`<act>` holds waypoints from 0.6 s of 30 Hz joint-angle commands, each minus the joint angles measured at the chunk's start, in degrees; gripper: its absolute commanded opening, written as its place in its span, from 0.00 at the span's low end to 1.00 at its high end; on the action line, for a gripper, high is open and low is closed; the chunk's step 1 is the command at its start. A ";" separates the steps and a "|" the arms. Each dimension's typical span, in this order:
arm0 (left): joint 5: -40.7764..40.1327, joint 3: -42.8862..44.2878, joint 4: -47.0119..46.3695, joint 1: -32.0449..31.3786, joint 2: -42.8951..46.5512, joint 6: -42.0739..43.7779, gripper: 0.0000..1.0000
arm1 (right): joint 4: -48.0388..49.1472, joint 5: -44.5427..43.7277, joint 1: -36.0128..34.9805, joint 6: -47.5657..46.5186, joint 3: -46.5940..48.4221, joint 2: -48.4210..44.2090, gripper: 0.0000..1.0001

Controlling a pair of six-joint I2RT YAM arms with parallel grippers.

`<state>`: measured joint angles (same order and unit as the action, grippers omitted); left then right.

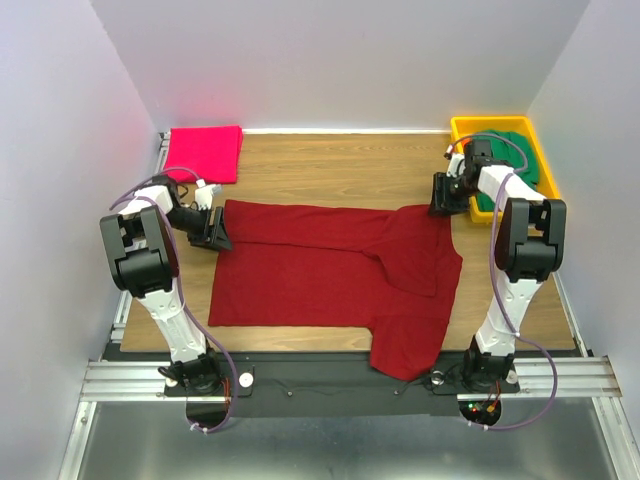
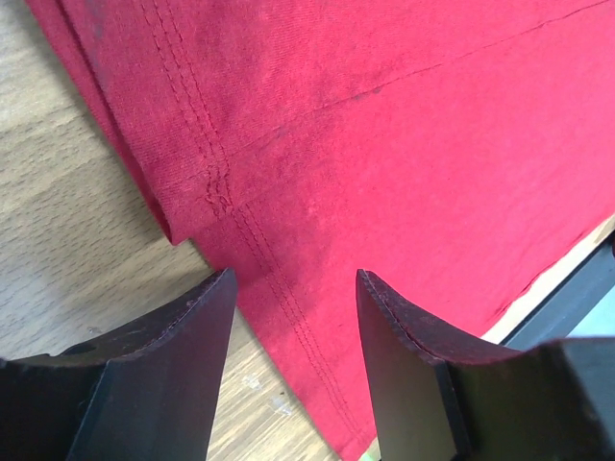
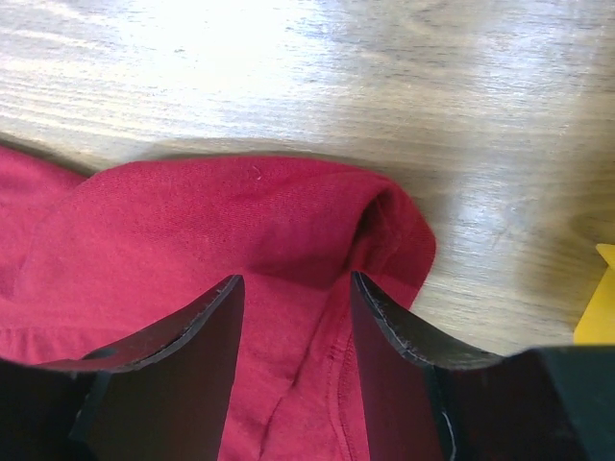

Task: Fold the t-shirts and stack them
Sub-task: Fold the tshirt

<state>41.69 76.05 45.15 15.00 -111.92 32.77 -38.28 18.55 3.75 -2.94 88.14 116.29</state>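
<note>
A dark red t-shirt (image 1: 320, 265) lies spread across the wooden table, with one side folded over and a sleeve hanging off the near edge. My left gripper (image 1: 215, 232) stands open at the shirt's far left corner, and the stitched hem (image 2: 288, 317) lies flat between its fingers (image 2: 296, 279). My right gripper (image 1: 446, 200) is open low over the far right corner, where a rounded fold of red cloth (image 3: 240, 221) sits under the jaws (image 3: 296, 280). Neither gripper holds any cloth. A folded pink t-shirt (image 1: 204, 153) rests at the back left. The green t-shirt (image 1: 522, 155) lies in the bin.
A yellow plastic bin (image 1: 462, 128) stands at the back right, just behind my right arm; its corner (image 3: 601, 307) shows in the right wrist view. White walls close in the table on three sides. A black strip (image 1: 300, 368) runs along the near edge.
</note>
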 commanded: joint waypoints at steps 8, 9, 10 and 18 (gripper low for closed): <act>-1.97 -1.96 -2.52 -0.06 -0.40 -1.66 0.65 | 2.42 1.58 0.29 0.48 2.48 1.66 0.49; -2.05 -2.13 -2.69 -0.06 -0.32 -2.10 0.65 | 2.42 2.45 0.29 0.65 3.09 1.75 0.44; -2.23 -2.57 -3.48 -0.06 -0.75 -2.62 0.65 | 2.42 2.63 0.29 0.65 3.35 1.92 0.41; -4.69 -3.28 -5.51 -0.06 -0.84 -4.21 0.65 | 2.60 2.02 2.13 -0.05 6.16 1.57 0.01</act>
<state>41.08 74.70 42.39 15.03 -111.94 28.60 -38.06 20.14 3.99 -2.68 90.72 119.11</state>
